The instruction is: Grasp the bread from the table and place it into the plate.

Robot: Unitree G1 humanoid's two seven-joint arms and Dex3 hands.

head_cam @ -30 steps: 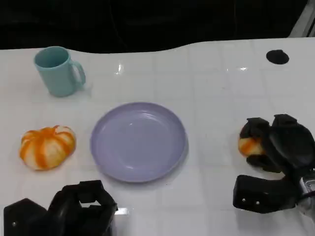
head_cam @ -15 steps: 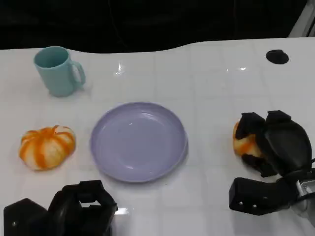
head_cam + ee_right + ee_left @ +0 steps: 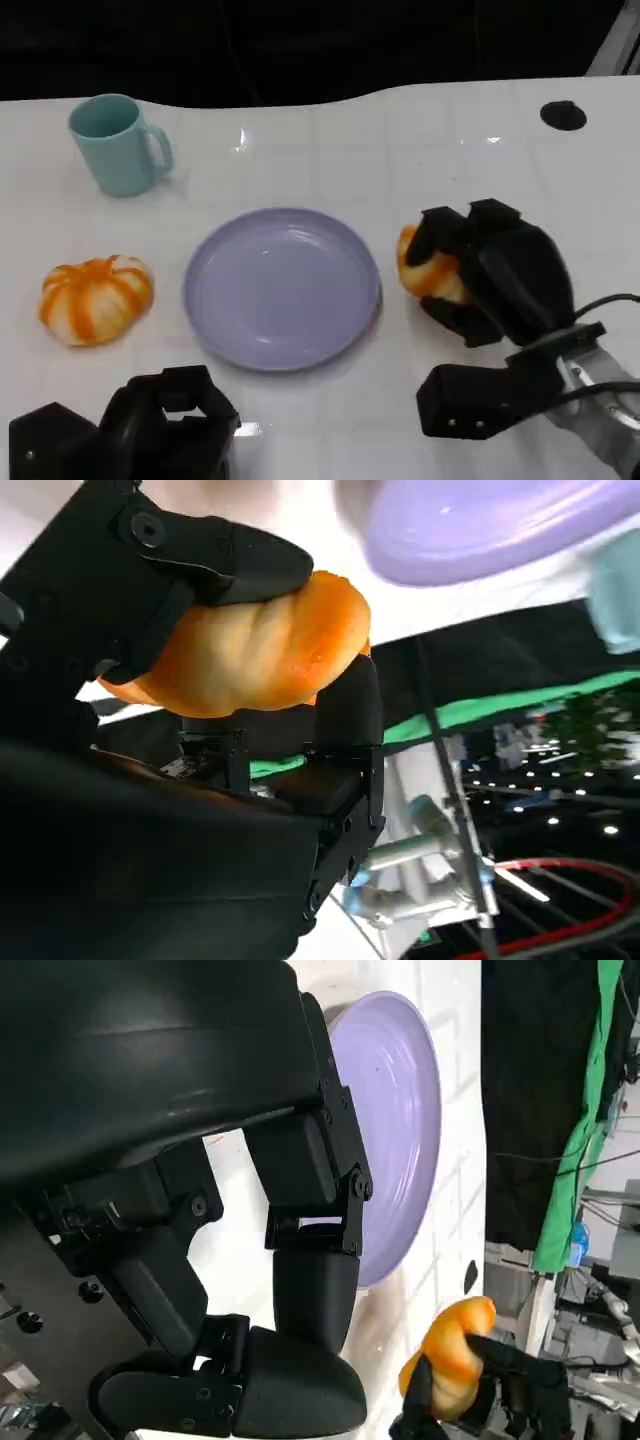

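Right black many-fingered robot hand (image 3: pixel 492 272) on its silver forearm has its fingers (image 3: pixel 215 560) wrapped around the orange-glazed bread roll (image 3: pixel 430 268). Left black robot hand (image 3: pixel 150 430) sits low near the robot, fingers curled in, holding nothing.

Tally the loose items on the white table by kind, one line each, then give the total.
Bread: 2, one gripped by the right hand, one striped lying left of the plate
Plate: 1
Mug: 1
Total: 4
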